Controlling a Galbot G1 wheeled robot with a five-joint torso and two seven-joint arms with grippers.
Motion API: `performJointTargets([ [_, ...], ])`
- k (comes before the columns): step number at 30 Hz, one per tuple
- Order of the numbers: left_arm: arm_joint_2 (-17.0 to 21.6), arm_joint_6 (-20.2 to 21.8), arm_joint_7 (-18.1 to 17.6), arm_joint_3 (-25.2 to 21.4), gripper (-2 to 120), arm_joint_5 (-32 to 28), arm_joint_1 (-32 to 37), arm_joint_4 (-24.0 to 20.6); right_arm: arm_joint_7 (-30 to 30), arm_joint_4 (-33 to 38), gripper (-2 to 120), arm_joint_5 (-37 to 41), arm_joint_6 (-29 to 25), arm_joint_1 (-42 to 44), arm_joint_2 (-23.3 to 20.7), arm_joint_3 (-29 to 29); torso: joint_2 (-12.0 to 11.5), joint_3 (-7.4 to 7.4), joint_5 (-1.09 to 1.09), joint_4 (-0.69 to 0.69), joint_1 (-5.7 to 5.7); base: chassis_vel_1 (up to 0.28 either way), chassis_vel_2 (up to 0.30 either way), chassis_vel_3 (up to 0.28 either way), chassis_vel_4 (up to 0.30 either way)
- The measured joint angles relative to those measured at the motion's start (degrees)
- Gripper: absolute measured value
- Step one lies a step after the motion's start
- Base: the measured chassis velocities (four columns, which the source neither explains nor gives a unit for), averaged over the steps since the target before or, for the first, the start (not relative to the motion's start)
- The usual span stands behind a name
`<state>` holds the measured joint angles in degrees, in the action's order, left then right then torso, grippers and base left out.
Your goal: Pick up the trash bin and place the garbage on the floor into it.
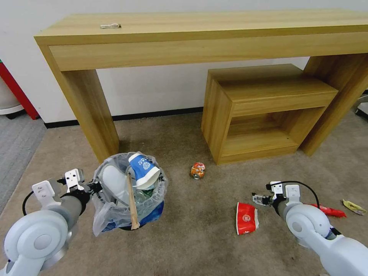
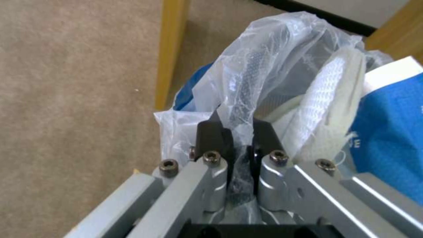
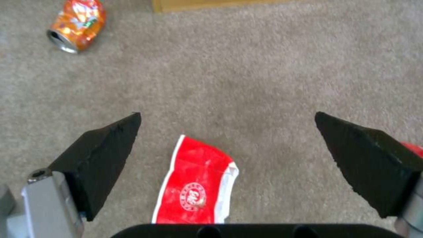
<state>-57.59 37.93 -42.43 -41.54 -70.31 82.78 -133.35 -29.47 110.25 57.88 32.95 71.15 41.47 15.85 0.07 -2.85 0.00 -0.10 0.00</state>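
Left end effector point(image 2: 236, 132) clamps trash bin point(image 1: 115, 207) liner rim — right end effector point(image 3: 227, 138) spread wide.

The bin point(image 1: 128, 199) hangs from the left gripper before the desk's left leg point(image 1: 92, 115), a stick point(image 1: 132, 203) leaning inside it. A can point(image 1: 197, 170) lies to its right, before the low shelf point(image 1: 264, 111); a flattened cup point(image 1: 246, 218) lies nearer, further right.
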Motion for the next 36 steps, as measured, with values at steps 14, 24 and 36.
performJointTargets([
  [14, 0.2, -0.5, 0.1, 0.0, 3, 0.6, -0.2, 0.7, 1.3, 0.0, 100, -1.8, -0.8, 2.7, 0.0, 0.2, 0.0, 0.00, 0.00, -0.01, 0.00, 0.000, 0.000, 0.000, 0.000],
  [24, 0.0, -0.6, 1.5, 0.5, 3, 2.6, 0.2, 1.2, 2.2, -0.9, 100, -3.2, -1.3, 3.3, -0.2, 0.2, 0.0, 0.00, 0.00, -0.01, 0.00, 0.000, 0.000, 0.000, 0.000],
  [36, -0.1, -0.9, 1.7, 0.5, 3, 3.0, 0.5, 1.2, 3.4, -1.0, 100, -4.9, -3.1, 4.0, -0.2, 0.0, 0.0, 0.00, 0.00, 0.00, 0.00, 0.000, 0.000, 0.000, 0.000],
])
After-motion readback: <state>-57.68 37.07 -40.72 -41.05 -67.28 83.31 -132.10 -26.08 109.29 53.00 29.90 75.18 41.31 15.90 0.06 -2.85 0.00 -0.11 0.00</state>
